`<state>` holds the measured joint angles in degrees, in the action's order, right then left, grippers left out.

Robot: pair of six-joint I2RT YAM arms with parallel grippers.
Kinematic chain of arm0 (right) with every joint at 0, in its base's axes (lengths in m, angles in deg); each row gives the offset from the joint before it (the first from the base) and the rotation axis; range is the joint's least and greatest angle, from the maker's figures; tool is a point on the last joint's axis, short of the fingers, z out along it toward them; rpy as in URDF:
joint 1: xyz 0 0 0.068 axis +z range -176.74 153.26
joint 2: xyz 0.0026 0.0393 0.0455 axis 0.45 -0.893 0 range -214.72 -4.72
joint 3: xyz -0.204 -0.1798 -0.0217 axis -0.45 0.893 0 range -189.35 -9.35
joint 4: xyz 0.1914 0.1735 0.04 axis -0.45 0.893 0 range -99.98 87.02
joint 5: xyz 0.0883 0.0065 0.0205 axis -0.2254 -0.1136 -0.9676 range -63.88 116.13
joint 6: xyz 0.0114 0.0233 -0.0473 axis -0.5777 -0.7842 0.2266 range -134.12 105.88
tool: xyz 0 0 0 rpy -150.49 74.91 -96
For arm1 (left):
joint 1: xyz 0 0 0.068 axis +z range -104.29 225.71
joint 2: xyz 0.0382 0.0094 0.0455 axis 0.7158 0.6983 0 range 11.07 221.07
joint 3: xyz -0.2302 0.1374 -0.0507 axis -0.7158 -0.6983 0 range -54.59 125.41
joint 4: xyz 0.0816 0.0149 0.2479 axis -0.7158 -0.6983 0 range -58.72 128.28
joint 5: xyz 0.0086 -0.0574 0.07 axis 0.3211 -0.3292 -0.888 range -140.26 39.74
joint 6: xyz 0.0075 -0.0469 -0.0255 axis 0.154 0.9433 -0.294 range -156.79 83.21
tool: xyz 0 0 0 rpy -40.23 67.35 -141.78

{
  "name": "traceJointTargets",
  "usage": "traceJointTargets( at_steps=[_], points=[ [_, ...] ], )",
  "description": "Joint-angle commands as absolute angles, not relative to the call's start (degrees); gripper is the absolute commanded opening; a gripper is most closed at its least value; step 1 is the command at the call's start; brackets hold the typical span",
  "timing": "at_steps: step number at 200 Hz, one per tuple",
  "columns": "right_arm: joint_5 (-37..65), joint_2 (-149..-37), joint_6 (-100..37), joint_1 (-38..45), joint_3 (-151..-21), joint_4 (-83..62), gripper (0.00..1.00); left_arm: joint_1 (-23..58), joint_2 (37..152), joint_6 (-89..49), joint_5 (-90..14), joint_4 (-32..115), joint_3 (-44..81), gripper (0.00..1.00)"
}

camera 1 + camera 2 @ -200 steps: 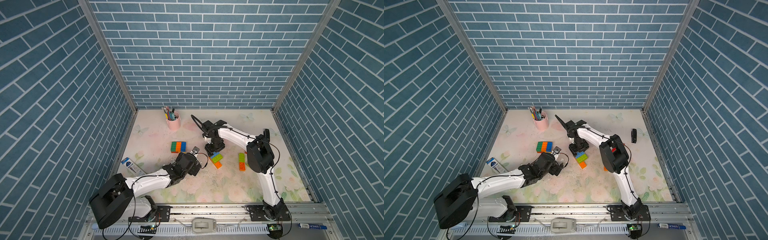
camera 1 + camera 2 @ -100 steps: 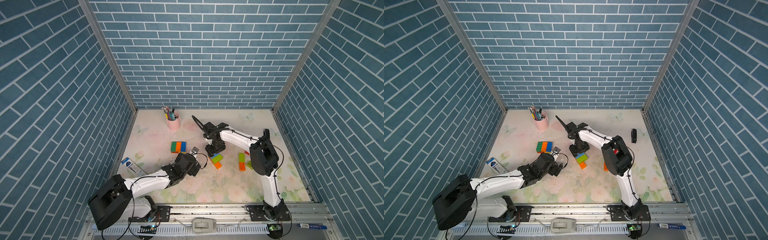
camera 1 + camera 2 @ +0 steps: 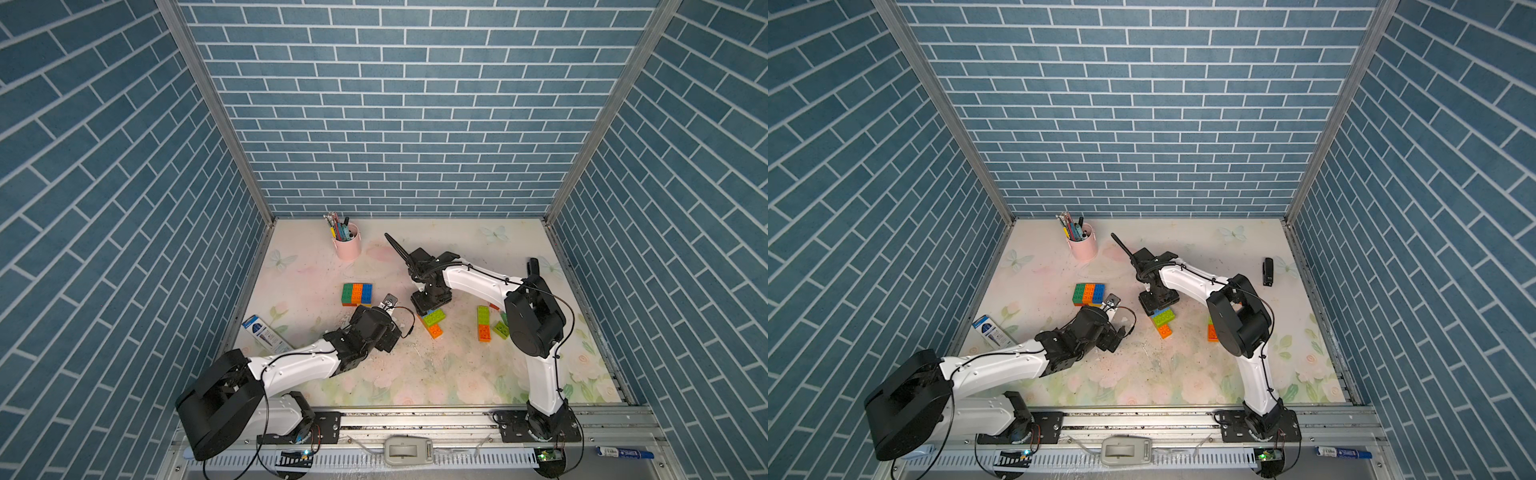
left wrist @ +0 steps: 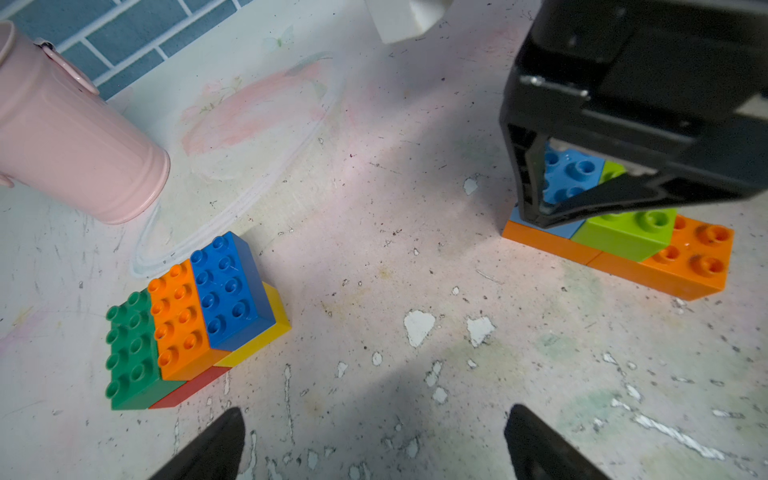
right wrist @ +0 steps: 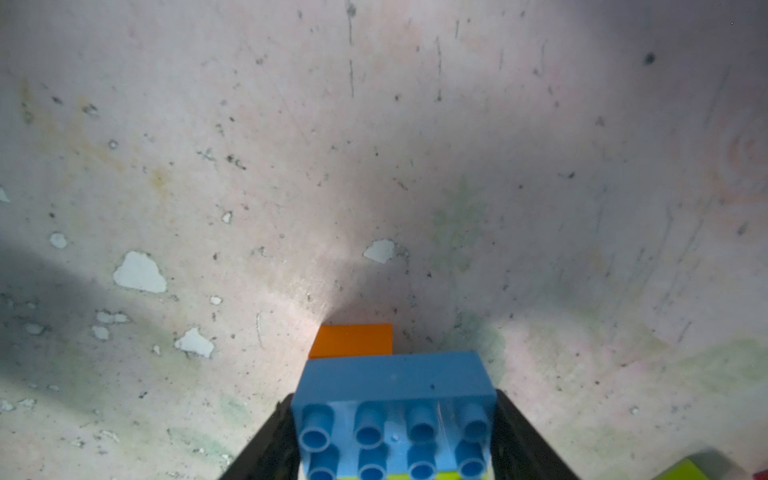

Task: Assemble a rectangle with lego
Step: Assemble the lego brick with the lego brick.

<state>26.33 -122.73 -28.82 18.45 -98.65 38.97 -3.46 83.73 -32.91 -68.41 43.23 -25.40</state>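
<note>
The pink cup stands upright on the surface near the back wall. It holds a bunch of pens that stick out above its rim. The right claw points down and grips a light blue brick by its 2 ends. That brick sits on orange bricks, touching a lime brick. The left claw hangs wide and empty near a block topped in green, orange and blue.

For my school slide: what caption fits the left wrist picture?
Right gripper grips a blue brick on a lime-and-orange stack; a colourful block sits nearby.
</note>
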Motion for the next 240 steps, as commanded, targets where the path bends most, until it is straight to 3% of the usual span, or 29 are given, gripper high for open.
traceJointTargets(
  at_steps=[1,78,113,240],
  points=[
    [26.91,-132.02,-32.14,19.31,-92.59,34.65,0.0,-3.64,82.72,-32.79,-69.07,43.03,-26.23,0.99],
    [26.16,-130.97,-30.94,19.23,-94.06,33.46,0.0,-3.71,80.99,-32.22,-69.42,42.08,-25.95,0.99],
    [24.47,-128.75,-29.23,19.22,-97.54,35.72,0.28,-3.64,80.18,-32.16,-69.57,41.36,-25.74,0.99],
    [22.37,-128.51,-24.51,19.24,-109.7,46.24,0.85,-3.62,76.92,-31.58,-70.3,39.77,-25.73,0.99]
  ],
)
